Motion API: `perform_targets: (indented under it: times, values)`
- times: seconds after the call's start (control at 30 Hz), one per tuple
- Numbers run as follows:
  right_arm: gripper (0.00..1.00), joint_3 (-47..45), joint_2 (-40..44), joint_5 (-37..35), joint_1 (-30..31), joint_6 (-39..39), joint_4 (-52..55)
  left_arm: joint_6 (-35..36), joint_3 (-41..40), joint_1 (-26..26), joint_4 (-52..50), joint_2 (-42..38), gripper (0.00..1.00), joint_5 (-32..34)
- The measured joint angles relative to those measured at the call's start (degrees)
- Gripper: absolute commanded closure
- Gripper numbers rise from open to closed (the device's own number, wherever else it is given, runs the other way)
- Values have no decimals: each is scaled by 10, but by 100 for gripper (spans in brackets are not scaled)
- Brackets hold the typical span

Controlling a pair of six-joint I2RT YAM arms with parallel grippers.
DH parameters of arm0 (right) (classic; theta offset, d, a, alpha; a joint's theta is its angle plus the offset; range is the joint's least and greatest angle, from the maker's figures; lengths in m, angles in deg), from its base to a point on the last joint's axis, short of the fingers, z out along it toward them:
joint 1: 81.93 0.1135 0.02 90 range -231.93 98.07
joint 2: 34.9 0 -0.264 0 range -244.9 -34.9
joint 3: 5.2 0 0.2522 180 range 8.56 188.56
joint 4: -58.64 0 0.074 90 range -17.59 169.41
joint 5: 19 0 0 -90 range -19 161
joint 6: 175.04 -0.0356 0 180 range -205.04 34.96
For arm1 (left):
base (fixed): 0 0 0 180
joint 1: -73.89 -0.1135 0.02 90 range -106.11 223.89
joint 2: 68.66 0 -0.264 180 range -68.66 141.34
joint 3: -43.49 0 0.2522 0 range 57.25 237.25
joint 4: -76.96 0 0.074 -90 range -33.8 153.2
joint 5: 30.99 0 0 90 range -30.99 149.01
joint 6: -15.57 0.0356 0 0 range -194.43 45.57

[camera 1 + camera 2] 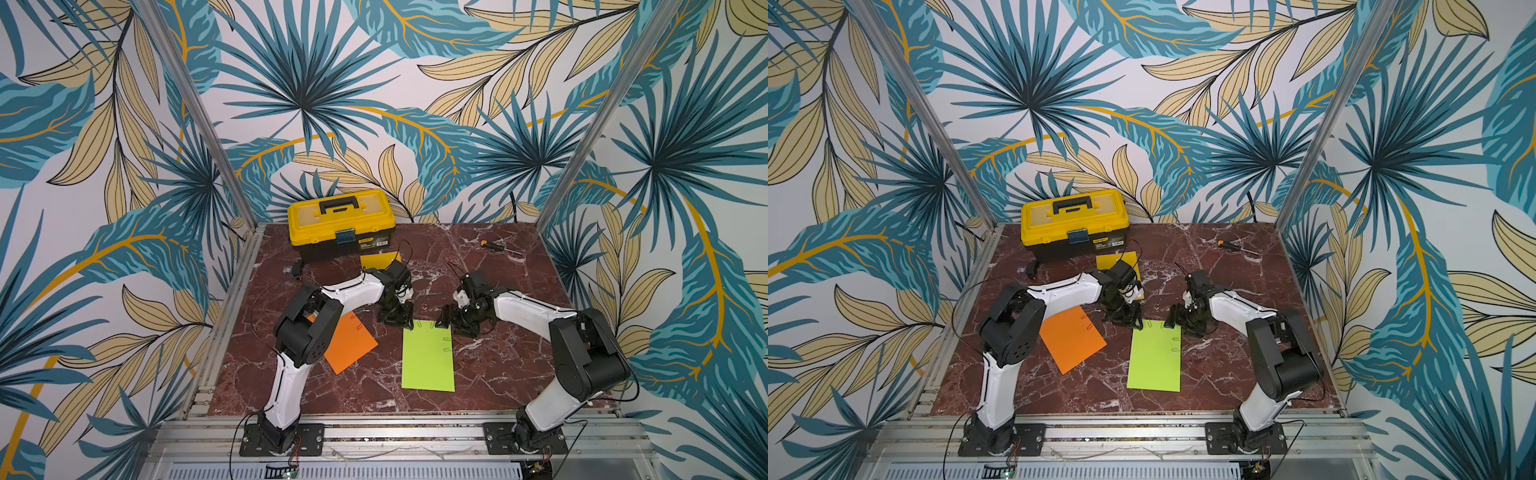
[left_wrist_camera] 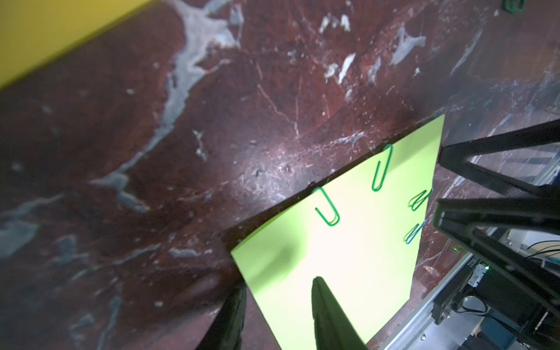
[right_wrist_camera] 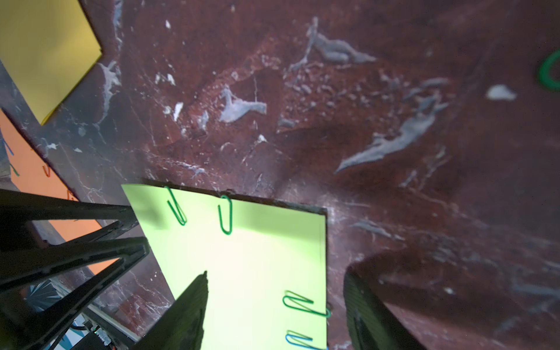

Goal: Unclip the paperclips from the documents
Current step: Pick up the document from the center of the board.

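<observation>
Three sheets lie flat on the dark red marble table [image 1: 498,374]. The lime green sheet [image 1: 428,357] is in the middle, the orange sheet [image 1: 351,347] is beside it under the left arm, and the yellow sheet [image 1: 374,261] is farther back, just in front of the yellow-and-black toolbox [image 1: 340,220]. A small screwdriver [image 1: 494,246] lies well apart near the far right corner.

Four paperclips [image 3: 225,215] sit on the lime green sheet: two green ones on its far edge, and a green one and a blue one on its right edge. More clips show on the far edge of the orange sheet. One loose green clip [image 3: 550,72] lies on the bare table.

The left claw [image 2: 278,286] is down at the far left corner of the lime green sheet. Its jaws are apart, one finger over the paper and one off its edge, pinching nothing. The right claw [image 3: 277,271] is at the far right corner, spread wide, with the sheet's right edge and its two clips between the fingers, and it holds nothing
</observation>
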Motion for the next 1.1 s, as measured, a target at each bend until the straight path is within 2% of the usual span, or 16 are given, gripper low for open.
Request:
perform_targets:
  times: [0.57, 1.1]
  values:
    - [25, -3, -13, 50, 12, 0, -51, 0, 10, -4, -11, 9, 67, -12]
    - [31, -30, -7, 87, 17, 5, -112, 0, 11, -5, -12, 9, 67, -12]
